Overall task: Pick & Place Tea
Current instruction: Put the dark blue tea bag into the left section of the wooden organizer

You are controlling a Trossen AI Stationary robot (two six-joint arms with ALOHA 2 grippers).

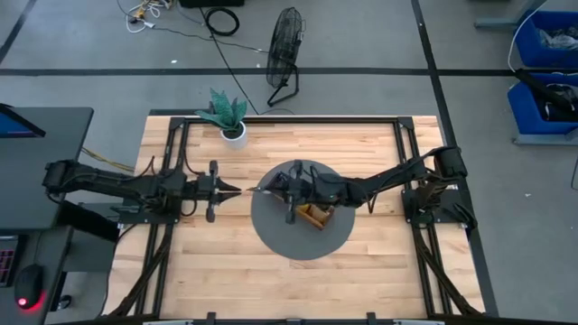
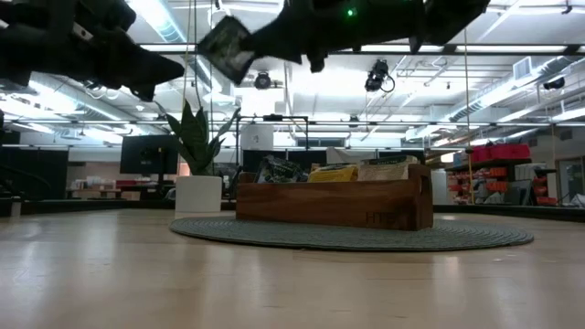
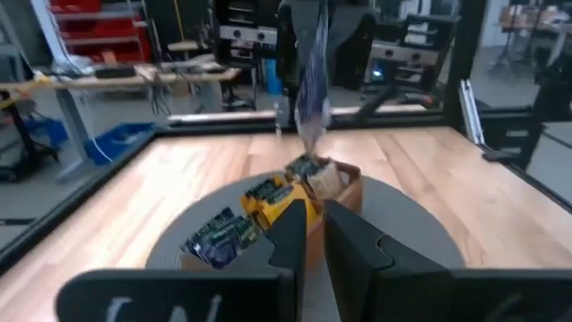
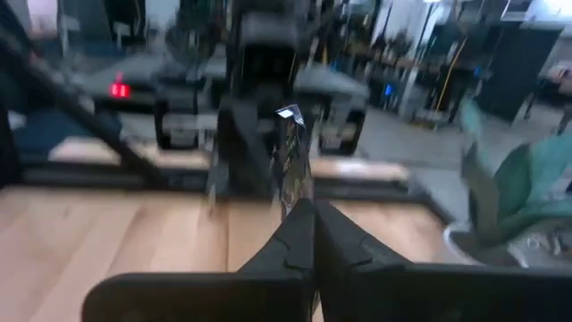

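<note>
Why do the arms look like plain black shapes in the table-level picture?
Low view: bright ceiling lights sit behind the arms, so the right gripper and its tea sachet are backlit; the table shows a soft sheen. High view: lit evenly from above, only faint shadows.

1. Grey floor (image 1: 361, 36) crossed by dark tape lines.
2. Black standing fan (image 1: 284, 54) beyond the table.
3. Blue bins (image 1: 546, 45) at one side.
4. Ceiling strip lights (image 2: 512, 91) glow overhead.
</note>
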